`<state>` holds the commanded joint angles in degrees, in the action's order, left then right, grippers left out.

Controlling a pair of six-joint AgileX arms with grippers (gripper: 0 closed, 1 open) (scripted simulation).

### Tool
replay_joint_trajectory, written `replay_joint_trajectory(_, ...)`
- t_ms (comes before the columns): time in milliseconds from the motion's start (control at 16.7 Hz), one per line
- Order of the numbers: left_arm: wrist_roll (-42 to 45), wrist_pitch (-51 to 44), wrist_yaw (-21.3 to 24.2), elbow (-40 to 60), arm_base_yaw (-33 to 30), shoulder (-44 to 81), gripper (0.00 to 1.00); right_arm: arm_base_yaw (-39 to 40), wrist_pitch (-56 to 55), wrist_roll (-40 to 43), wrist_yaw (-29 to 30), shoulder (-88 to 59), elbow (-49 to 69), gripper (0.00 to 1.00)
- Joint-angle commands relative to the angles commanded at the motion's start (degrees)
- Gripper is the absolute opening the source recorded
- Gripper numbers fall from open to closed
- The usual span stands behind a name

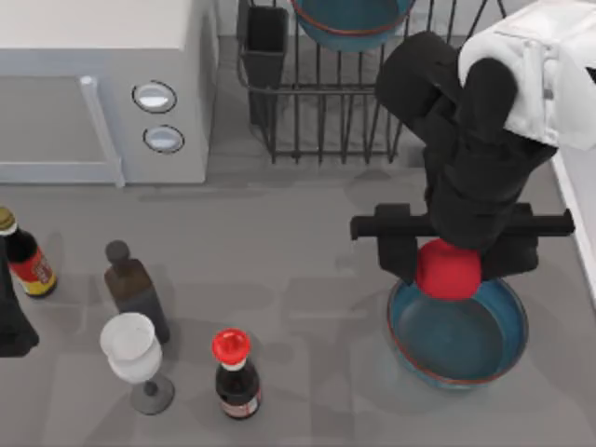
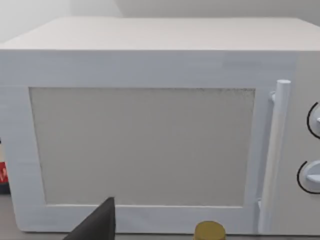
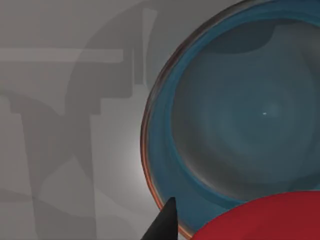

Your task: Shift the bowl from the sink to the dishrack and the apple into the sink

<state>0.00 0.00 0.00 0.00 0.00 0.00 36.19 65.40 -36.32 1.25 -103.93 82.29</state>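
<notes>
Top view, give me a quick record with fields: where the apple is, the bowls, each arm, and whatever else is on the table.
apple: between right gripper fingers, over table bowl's far rim
bowl on table: right side, empty
second bowl: in dishrack
left gripper: parked at left edge
other: microwave, three bottles, wine glass

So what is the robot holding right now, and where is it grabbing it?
The right end effector holds the apple by its sides, above the near bowl's rim. The left arm, at the table's left edge, holds nothing visible.

Right tool [image 1: 448, 270] closed, pointing down.
</notes>
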Motion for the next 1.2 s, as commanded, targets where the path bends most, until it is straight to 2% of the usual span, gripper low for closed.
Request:
replay_joint_trajectory(300,0.0,0.0,0.0,0.0,0.0,0.0,1.0,-0.17,-0.8,-0.03,-0.37,-0.19,-0.33,0.0)
replay_joint_trajectory(540,0.0,0.0,0.0,0.0,0.0,0.0,1.0,-5.34,-9.23,2.6,-2.79,0.55,-3.66,0.0)
replay_joint_trajectory(780,0.0,0.0,0.0,0.0,0.0,0.0,1.0,-15.14,-27.11,7.61,-7.34,2.22,-10.11,0.0)
replay_joint_trajectory(1200,0.0,0.0,0.0,0.0,0.0,0.0,1.0,-38.01,-70.38,19.66,-17.7,7.9,-26.19,0.0)
